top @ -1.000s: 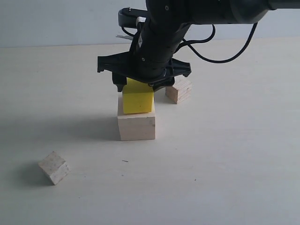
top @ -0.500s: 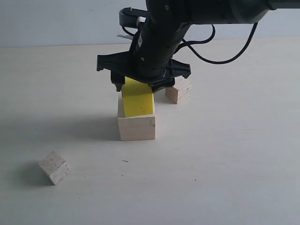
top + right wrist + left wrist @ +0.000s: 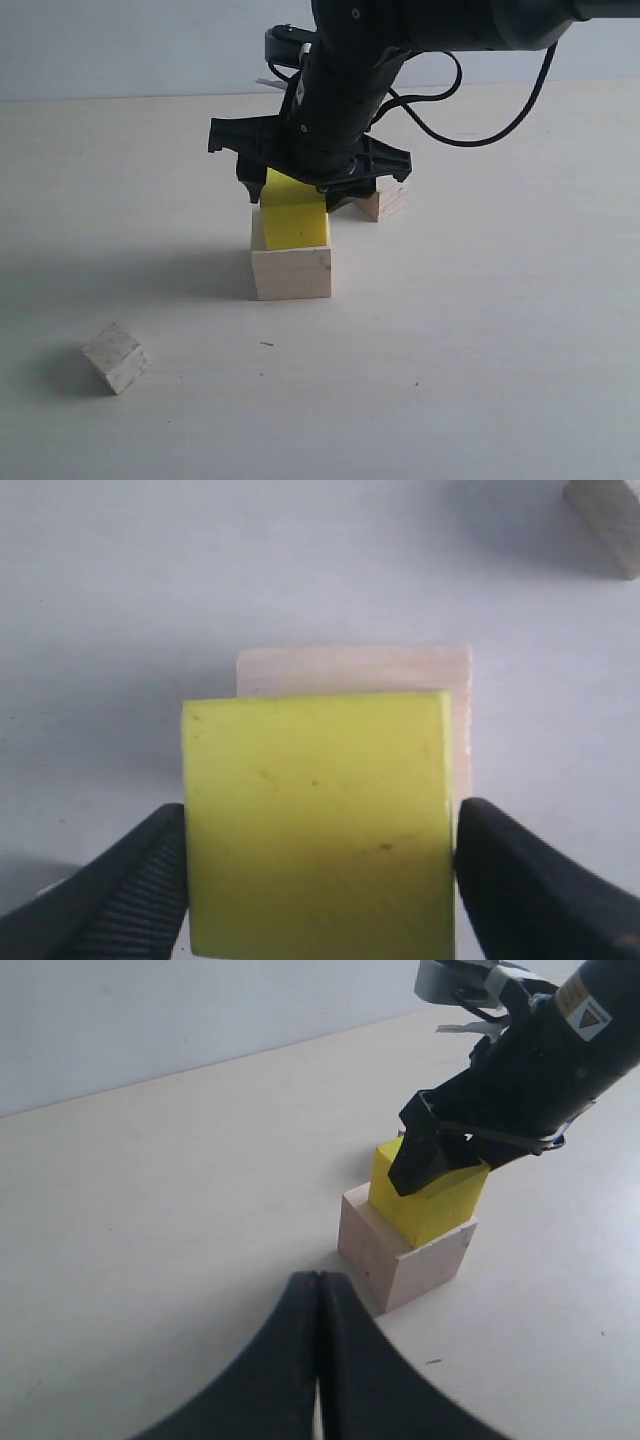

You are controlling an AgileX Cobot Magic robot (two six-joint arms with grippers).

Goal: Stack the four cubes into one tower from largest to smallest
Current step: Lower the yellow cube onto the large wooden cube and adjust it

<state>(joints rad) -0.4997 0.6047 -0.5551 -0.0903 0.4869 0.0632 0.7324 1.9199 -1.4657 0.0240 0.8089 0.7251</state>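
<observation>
Far to the left the small whitish cube [image 3: 115, 357] lies alone on the desk [image 3: 480, 330], well apart from everything else. My left fingers [image 3: 280, 1360] are pressed together on nothing and hang short of the stack. In the middle the large pale cube [image 3: 290, 272] carries the yellow cube [image 3: 296, 222], which sits flat but toward one edge, so a strip of pale top shows. My right fingers [image 3: 520, 890] are closed on either side of the yellow cube, still holding it as far as I can judge. So tier two of the tower looks nearly placed. Next I should let go and rise straight up without nudging it, then go for the grainy cube [image 3: 385, 205] just behind on the right.
</observation>
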